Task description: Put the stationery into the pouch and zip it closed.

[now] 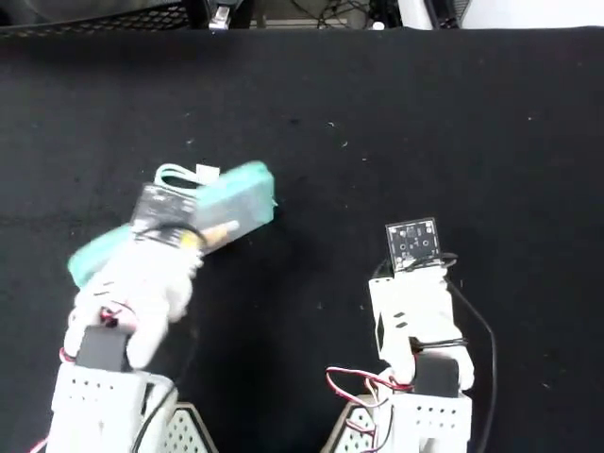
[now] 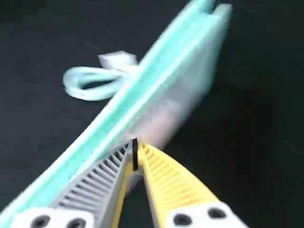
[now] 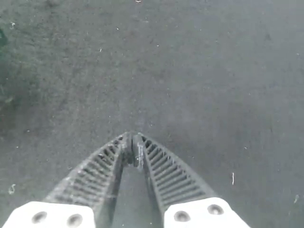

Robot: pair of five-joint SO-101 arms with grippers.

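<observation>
The teal zip pouch [image 1: 241,193] is held diagonally above the black table [image 1: 425,123], left of centre in the high view, partly under the left arm. Its clear side panel [image 2: 164,111] shows a pale pinkish shape inside, too blurred to identify. A pale teal loop strap [image 2: 88,83] with a white tag [image 2: 116,59] sticks out from the pouch edge; any print on the tag is unreadable.

Left gripper [image 2: 134,154]: grey and yellow fingers pressed tip to tip at the pouch's long edge, holding it off the table.

Right gripper [image 3: 133,147]: fingertips together, holding nothing, over bare table at lower right of centre.
</observation>
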